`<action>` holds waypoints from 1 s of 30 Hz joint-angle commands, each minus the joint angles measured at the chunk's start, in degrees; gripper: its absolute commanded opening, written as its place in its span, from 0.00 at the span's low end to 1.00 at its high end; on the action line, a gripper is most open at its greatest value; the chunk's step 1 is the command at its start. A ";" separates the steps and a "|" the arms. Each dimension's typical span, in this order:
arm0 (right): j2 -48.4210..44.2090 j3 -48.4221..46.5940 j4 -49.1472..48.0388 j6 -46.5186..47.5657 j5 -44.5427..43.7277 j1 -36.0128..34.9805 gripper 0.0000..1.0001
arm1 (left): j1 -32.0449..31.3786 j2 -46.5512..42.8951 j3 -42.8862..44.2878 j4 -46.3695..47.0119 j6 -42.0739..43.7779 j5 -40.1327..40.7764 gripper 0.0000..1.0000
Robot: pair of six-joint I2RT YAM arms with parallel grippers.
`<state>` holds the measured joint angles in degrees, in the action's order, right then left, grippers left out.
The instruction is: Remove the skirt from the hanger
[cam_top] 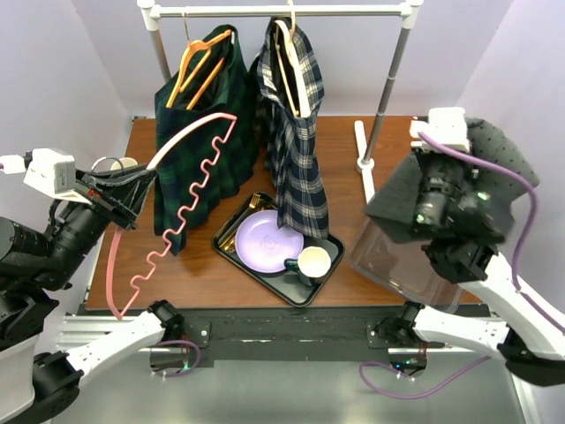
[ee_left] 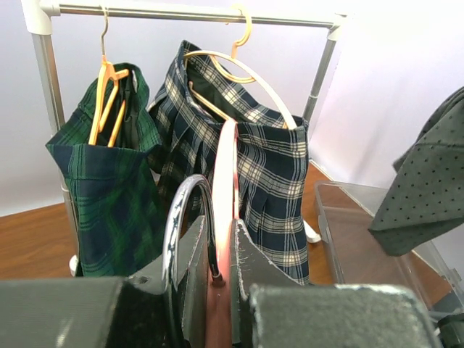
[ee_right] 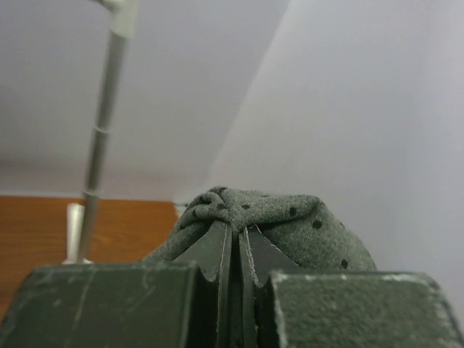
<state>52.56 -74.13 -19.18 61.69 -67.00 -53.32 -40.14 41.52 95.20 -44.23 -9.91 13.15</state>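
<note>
grey dotted skirt [cam_top: 395, 200]: found off the hanger, draped over and around the right gripper [ee_right: 235, 243] at the right side of the wooden table [cam_top: 190, 274], hanging above the clear plastic bin [cam_top: 388, 265] and seen apart from it in the left wrist view. right gripper: fully closed, pinching a bunched fold of the grey cloth between the fingertips, as seen in the right wrist view. pink hanger [cam_top: 187, 130]: bare, with a scalloped lower bar, held up and tilted at the left side of the table, well apart from the grey cloth. left gripper [ee_left: 221, 250]: closed down to a narrow gap, clamped on the neck of the pink hanger just beside its metal hook [ee_left: 177, 217]. garment rack [cam_top: 282, 11] at the back of the table: carries a green plaid skirt [cam_top: 243, 150] on an orange hanger [cam_top: 201, 64] to the left and a blue-and-white plaid skirt [cam_top: 300, 168] on a cream hanger [cam_top: 297, 84] to the right, both hooked over the rail. black tray [cam_top: 256, 272] on the table, in front of the rack and between the two arms: holds a purple plate [cam_top: 265, 240], a dark mug [cam_top: 313, 262] with a pale inside just beside the plate, and gold cutlery [cam_top: 256, 205] along the far edge.
</note>
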 commanded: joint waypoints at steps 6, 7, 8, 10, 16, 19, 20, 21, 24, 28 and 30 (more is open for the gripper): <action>-1.84 15.92 12.15 -3.76 1.51 12.70 0.00 | 0.24 0.23 0.87 3.97 0.68 -0.76 0.00; -2.19 17.68 12.24 -7.16 2.48 13.58 0.00 | 0.24 0.40 1.04 3.89 0.77 -0.75 0.00; -2.11 21.18 12.58 -9.37 3.71 14.46 0.00 | 0.15 0.49 1.13 3.80 0.77 -0.58 0.00; -2.11 25.24 12.94 -17.86 5.73 14.91 0.00 | 0.15 0.67 1.13 3.88 1.03 -0.49 0.00; 2.54 30.10 22.94 -39.68 4.80 15.70 0.00 | 0.15 1.28 0.78 5.64 1.47 -0.84 0.00; 5.01 29.66 19.44 -44.17 -1.98 18.59 0.00 | 0.15 1.72 0.87 6.43 1.65 -1.98 0.00; 5.62 28.00 21.88 -46.29 -2.69 20.78 0.00 | 0.15 1.90 0.95 6.52 1.65 -2.16 0.00; 6.41 27.38 23.47 -48.49 -3.56 21.84 0.00 | 0.15 1.90 0.95 6.96 1.82 -2.33 0.00; 6.77 24.92 25.86 -50.97 -8.13 26.68 0.00 | 0.24 2.34 1.22 6.96 2.62 -2.34 0.00; 1.79 22.54 25.94 -50.00 -8.42 33.27 0.00 | 0.24 2.95 2.97 5.82 3.06 -2.51 0.00; -0.25 21.31 25.69 -48.60 -7.97 34.42 0.00 | 0.24 2.96 3.41 5.38 2.79 -2.95 0.00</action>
<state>58.06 -47.66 8.10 15.38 -70.83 -21.43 -40.14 43.88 95.92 -41.67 -7.99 11.57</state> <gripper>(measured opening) 0.026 0.162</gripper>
